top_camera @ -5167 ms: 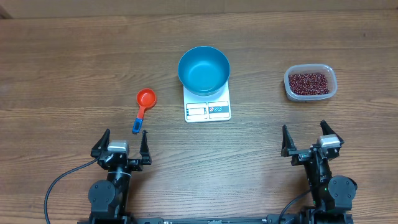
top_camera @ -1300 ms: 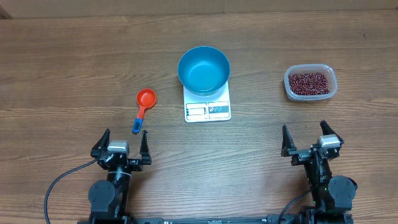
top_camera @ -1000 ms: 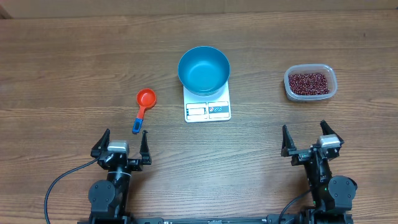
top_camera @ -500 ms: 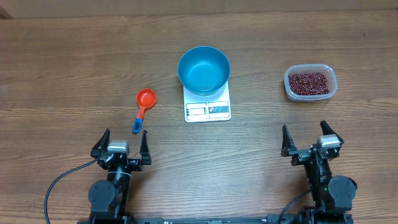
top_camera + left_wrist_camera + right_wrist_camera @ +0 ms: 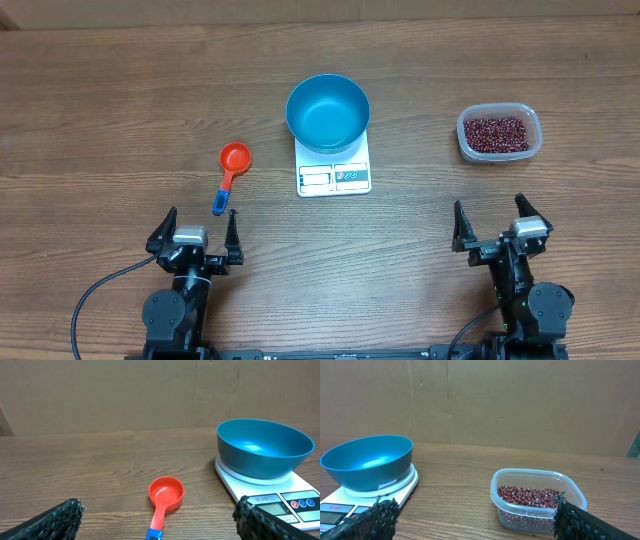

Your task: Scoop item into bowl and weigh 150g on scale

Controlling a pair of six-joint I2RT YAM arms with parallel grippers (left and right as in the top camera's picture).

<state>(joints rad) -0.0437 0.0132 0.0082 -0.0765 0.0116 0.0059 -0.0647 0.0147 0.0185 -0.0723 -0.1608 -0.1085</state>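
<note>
The blue bowl [image 5: 327, 111] [image 5: 264, 448] [image 5: 367, 461] stands empty on the white scale [image 5: 334, 172] [image 5: 280, 491] [image 5: 342, 502] at mid-table. Dark red-brown beans [image 5: 495, 131] [image 5: 530, 495] fill a clear plastic tub [image 5: 499, 133] [image 5: 537, 500] at the right. A red scoop with a blue handle end [image 5: 229, 173] [image 5: 163, 502] lies left of the scale. My left gripper [image 5: 196, 227] [image 5: 159, 520] is open near the front edge, just in front of the scoop's handle. My right gripper [image 5: 493, 220] [image 5: 475, 520] is open too, in front of the tub, holding nothing.
The wooden table [image 5: 120, 90] runs back to a brown cardboard wall [image 5: 150, 390]. Both arm bases sit at the front edge.
</note>
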